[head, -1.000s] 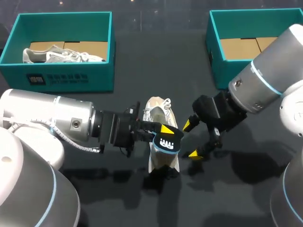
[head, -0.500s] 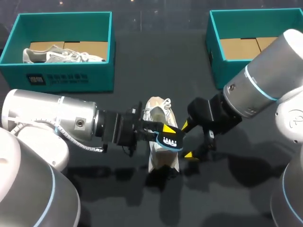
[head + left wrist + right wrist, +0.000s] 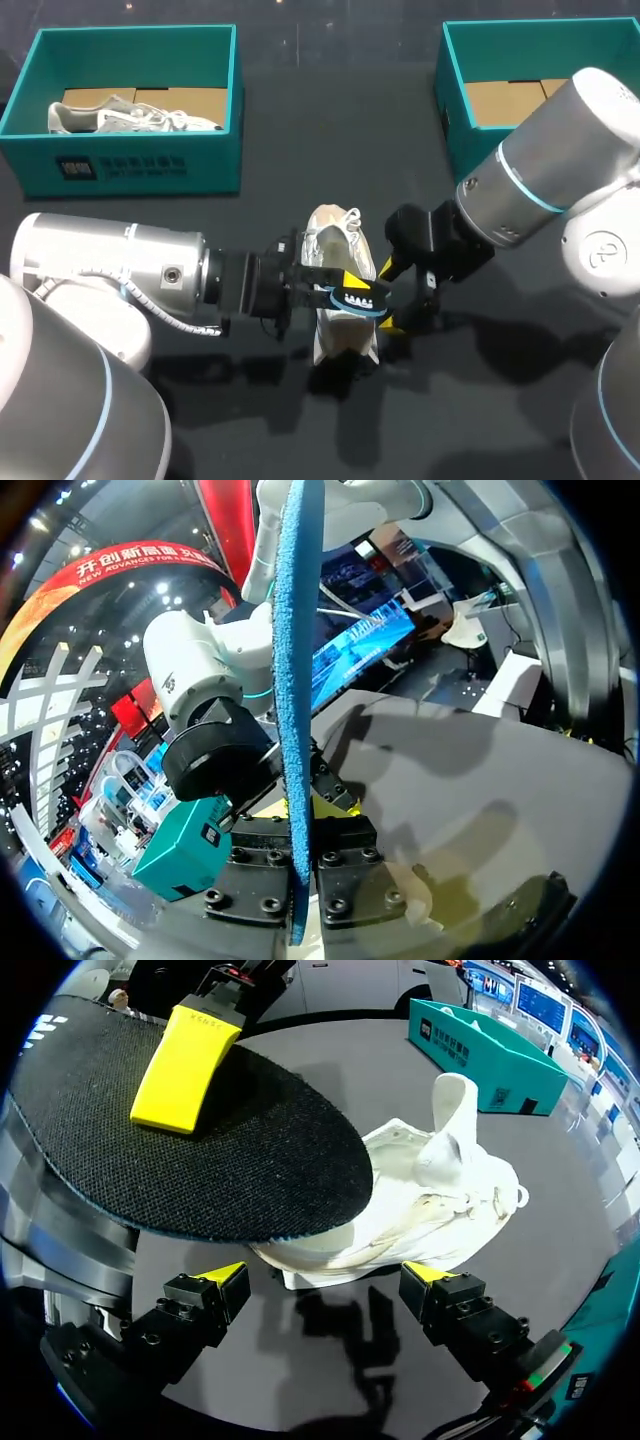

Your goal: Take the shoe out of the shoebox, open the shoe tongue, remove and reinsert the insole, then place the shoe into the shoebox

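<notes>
Left tool (image 3: pixel 350 290) clamped; right tool (image 3: pixel 325 1278) spread open.

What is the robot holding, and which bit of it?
The left gripper pinches the insole across its flat faces. The right gripper is open, holding nothing.

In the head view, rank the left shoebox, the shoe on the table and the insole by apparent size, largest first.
1. left shoebox
2. shoe
3. insole, seen tilted, so it looks small

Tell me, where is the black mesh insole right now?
Head view: mid-table, clamped in the left arm's jaws, the black mesh insole is right over the white fabric sneaker.
</notes>
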### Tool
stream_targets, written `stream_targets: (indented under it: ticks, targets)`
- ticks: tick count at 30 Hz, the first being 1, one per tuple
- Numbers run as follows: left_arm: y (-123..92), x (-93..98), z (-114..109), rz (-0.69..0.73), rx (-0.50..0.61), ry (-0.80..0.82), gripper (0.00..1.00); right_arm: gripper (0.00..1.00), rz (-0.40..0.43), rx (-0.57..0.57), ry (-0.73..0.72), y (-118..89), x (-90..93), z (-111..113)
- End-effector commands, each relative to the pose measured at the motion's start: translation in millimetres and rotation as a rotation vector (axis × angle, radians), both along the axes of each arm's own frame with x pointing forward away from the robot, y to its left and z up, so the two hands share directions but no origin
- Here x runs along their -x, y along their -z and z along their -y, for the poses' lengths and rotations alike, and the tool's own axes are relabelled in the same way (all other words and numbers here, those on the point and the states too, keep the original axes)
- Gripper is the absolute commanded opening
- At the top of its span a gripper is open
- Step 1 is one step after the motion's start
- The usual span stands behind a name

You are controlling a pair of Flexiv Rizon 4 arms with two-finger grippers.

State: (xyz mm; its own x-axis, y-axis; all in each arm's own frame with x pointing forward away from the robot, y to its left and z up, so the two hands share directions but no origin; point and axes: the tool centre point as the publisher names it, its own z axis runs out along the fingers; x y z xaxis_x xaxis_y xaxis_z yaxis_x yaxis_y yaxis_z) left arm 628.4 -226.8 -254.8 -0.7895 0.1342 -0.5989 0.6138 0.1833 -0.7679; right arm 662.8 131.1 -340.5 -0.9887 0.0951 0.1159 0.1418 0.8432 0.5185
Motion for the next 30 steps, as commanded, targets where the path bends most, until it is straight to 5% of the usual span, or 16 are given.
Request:
stream_targets:
  ticks: [1, 30]
  targets:
    - [1.2, 2.7, -1.1, 0.002, 0.005, -0.016, 0.00, 1.00, 0.002, 0.016, 0.003, 5.9, -1.3, -9.0]
    - [-0.7, 7.8, -2.0, -0.033, 0.023, -0.033, 0.00, 1.00, 0.028, 0.016, -0.021, 12.4, 6.0, -7.0]
